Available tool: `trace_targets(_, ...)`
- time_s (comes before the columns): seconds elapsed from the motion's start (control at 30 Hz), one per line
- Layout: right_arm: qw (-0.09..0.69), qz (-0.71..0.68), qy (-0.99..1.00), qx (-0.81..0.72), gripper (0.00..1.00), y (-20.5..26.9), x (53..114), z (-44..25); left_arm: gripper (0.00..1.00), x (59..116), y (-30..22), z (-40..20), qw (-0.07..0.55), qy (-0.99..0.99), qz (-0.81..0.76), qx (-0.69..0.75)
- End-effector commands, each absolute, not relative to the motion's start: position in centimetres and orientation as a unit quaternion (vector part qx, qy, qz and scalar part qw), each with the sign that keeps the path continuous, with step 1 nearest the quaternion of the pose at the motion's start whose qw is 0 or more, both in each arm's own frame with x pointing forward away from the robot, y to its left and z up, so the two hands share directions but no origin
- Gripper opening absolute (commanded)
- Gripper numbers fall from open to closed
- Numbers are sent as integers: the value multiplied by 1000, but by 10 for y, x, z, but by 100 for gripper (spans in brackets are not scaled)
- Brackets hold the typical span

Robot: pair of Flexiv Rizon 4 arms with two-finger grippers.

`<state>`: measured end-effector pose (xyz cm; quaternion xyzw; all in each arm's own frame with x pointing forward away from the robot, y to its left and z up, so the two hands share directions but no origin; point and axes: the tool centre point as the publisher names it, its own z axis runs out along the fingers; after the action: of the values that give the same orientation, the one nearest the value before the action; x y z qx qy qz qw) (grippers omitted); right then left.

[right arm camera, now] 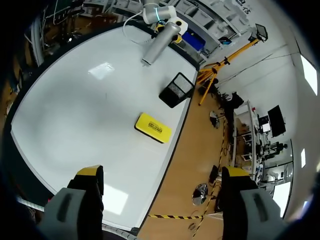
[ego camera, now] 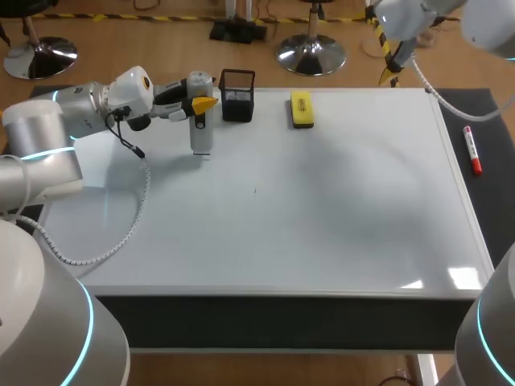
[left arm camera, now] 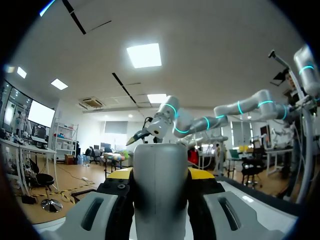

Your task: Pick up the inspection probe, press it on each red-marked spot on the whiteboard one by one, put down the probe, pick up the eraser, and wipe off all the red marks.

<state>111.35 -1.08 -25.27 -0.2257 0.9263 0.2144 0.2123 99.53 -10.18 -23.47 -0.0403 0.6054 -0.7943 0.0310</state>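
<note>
Currently, left gripper (ego camera: 201,103) clamps the inspection probe (ego camera: 200,137) upright at frame's upper left, tip toward whiteboard (ego camera: 322,217); right gripper (right arm camera: 162,175) spread wide.

We see a white surface (ego camera: 282,233): near its far edge sit a black mesh holder (ego camera: 237,96) and yellow eraser (ego camera: 302,109), apart; a red-capped marker (ego camera: 471,151) lies along its right edge

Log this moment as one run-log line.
left gripper: shut on inspection probe, upright beside mesh holder | right gripper: open, holding nothing | eraser: lying on whiteboard
</note>
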Motion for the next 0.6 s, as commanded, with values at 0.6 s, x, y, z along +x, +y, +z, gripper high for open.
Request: trace_targets(0.6,211,213,927,-226,100,-11,1113,-252,0,1042,-124,-192,34,600,-799,28)
